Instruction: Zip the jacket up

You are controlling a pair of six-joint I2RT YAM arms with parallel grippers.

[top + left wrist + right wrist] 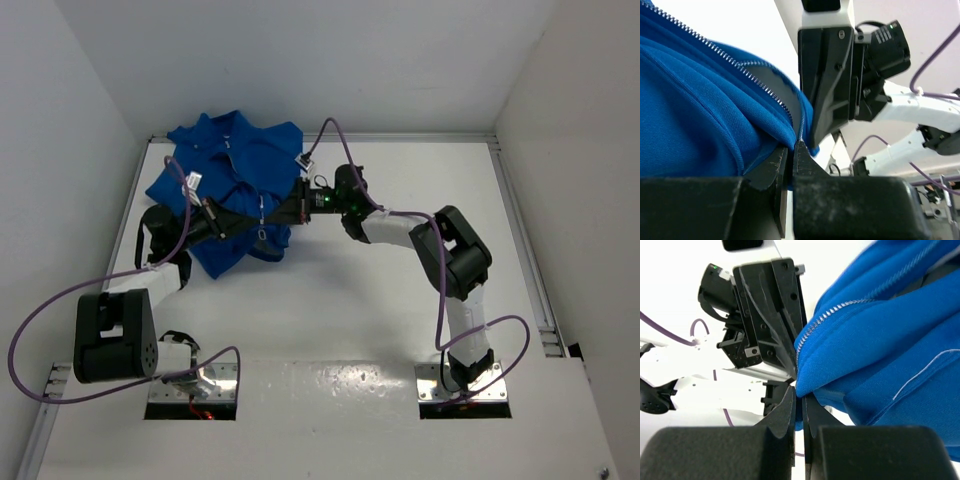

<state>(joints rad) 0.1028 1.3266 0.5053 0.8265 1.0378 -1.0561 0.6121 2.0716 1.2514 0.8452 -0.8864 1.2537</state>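
Now you see the jacket (235, 185) lying crumpled at the far left of the table (360, 300), and both the left pincer (790, 152) and the right pincer (799, 395) are closed on the blue edge beside its zipper teeth (735, 59), the two tips facing each other very close.

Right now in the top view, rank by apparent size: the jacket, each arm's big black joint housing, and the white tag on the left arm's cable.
1. jacket
2. left arm's black joint housing, possibly just nearer the camera
3. right arm's black joint housing
4. white cable tag
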